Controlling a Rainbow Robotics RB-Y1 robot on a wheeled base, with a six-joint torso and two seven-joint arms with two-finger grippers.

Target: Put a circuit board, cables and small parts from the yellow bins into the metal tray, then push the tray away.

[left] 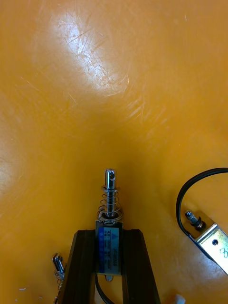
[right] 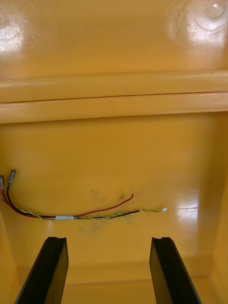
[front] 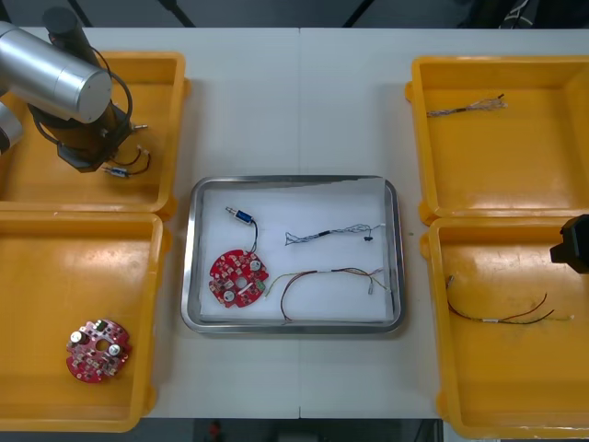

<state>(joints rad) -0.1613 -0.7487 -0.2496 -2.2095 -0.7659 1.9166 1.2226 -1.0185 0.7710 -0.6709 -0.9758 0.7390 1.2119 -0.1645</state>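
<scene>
My left gripper (left: 108, 233) was clenched on a small metal part (left: 110, 216), pinching its body so the spring end poked free. It sat low in the yellow bin (front: 166, 74) at the tabletop's (front: 294, 101) far left corner, ready for carrying to the metal tray (front: 195, 276). My right gripper (right: 108, 243) hung released over the red and yellow cable (right: 71, 216) in the near right bin (front: 442, 387).

Electronics workshop: yellow bins (front: 55, 276), circuit boards (front: 239, 277), cables (front: 497, 318), metal tray (front: 188, 267).

The light worktop (front: 248, 110) has a thin seam (front: 299, 101) running straight from its far edge toward the near one. Beyond the far edge lies dark floor (front: 276, 11), crossed by a few black lines, with a dark shape (front: 529, 11) too indistinct to identify at the right. A small red spot (front: 214, 428) shows just past the near edge.
</scene>
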